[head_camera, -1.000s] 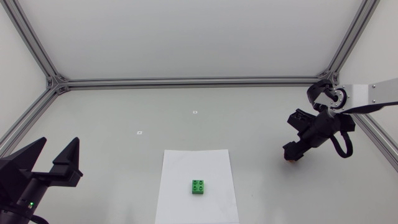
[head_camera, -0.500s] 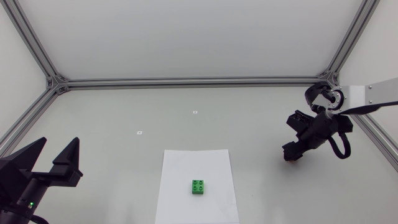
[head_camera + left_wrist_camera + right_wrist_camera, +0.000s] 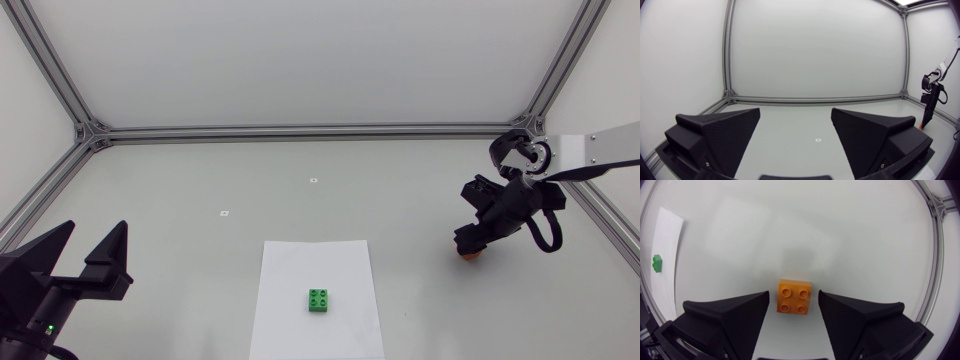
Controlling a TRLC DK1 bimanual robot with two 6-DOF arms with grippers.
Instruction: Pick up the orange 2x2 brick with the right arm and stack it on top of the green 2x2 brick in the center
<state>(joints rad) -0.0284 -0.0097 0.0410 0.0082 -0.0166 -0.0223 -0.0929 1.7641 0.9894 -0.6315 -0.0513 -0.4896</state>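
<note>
An orange 2x2 brick (image 3: 794, 297) lies on the table between the fingers of my right gripper (image 3: 794, 311), studs up, with a narrow gap on each side. That gripper is open. From above, the right gripper (image 3: 470, 244) hangs over the brick at the table's right side, and only an orange sliver (image 3: 473, 256) shows under it. The green 2x2 brick (image 3: 320, 300) sits on a white paper sheet (image 3: 315, 265) at the front centre, far from the right gripper. My left gripper (image 3: 85, 255) stands open and empty at the front left.
The aluminium frame rail (image 3: 300, 131) runs along the table's back edge, and another rail (image 3: 600, 215) passes close behind the right arm. Two small white markers (image 3: 313, 180) lie on the table behind the paper.
My right gripper has shifted slightly around the orange brick, and a bit more orange shows beneath it. The left arm and green brick have not moved.
</note>
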